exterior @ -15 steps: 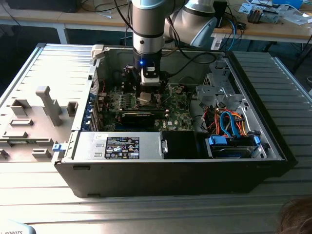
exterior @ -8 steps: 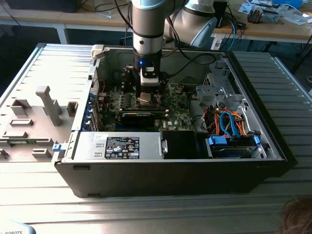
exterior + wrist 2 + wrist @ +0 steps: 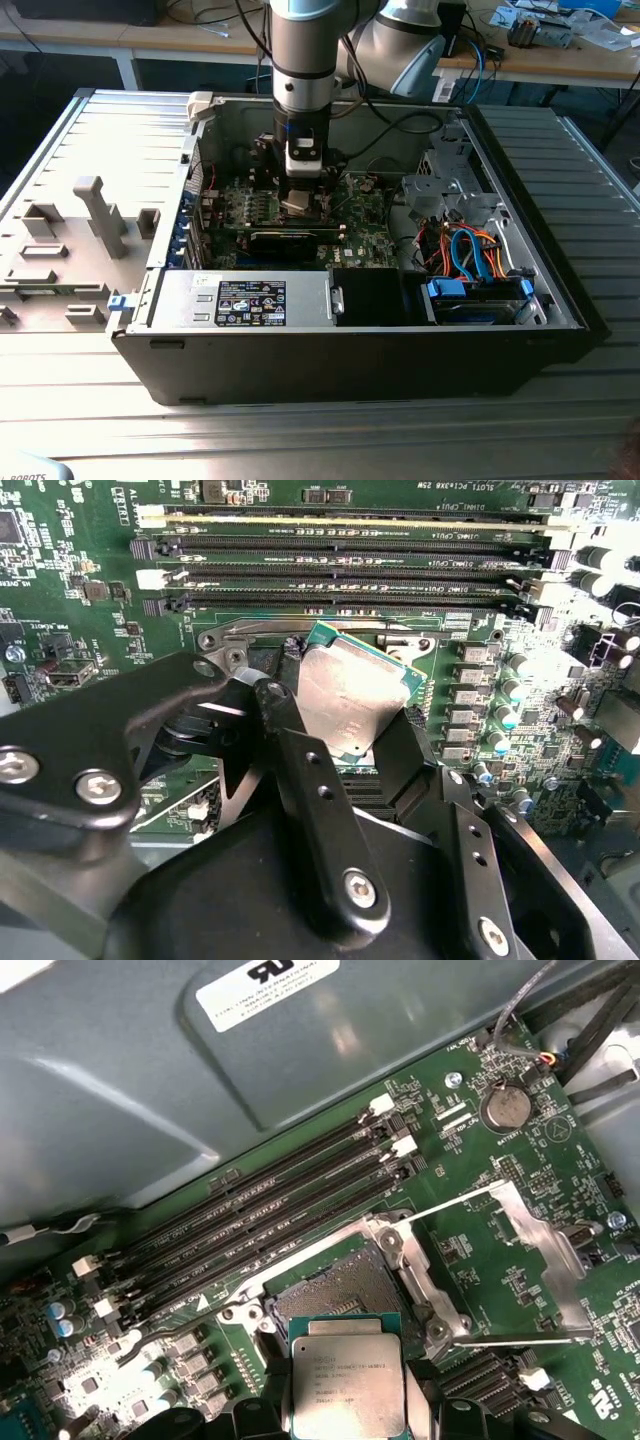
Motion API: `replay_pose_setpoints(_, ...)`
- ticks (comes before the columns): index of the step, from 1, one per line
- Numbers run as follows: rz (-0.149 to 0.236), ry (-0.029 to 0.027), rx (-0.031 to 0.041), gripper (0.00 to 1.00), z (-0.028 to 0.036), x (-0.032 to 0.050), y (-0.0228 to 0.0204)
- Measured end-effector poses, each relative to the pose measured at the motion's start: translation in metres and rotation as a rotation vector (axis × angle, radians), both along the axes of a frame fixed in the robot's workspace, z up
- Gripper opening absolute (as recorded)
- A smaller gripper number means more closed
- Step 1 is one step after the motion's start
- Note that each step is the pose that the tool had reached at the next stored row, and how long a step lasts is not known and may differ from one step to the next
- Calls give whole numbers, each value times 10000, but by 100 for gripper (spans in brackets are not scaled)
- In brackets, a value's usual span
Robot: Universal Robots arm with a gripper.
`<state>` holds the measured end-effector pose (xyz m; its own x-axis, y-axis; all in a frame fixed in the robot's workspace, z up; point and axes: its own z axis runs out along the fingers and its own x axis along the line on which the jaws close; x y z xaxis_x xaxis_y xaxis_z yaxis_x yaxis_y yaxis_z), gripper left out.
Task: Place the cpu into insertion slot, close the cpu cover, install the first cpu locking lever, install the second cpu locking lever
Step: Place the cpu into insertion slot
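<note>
Ribbed metal counter [image 3: 560, 400] carried a grey moulded fixture [image 3: 100, 215] on the exterior view's left and, beside it, an open computer case [image 3: 350, 365] with a green board [image 3: 365, 215] lying flat inside and blue and orange cables [image 3: 470, 255] toward the exterior view's right. Over the board, the hand [image 3: 298, 200] pinched the cpu [image 3: 347, 1385] by its edges, close over the insertion slot [image 3: 340, 1290] but not seated. The cpu cover [image 3: 545, 1245] stood swung open beside the slot.

Vertical arm [image 3: 300, 50], pincer [image 3: 348, 1405] pointing down, clamped.
</note>
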<state>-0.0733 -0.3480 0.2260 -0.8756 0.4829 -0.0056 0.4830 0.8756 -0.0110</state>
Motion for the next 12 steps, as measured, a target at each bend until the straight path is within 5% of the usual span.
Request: replay_pose_setpoints(12, -404, 0, -40, 54, -11, 0, 0)
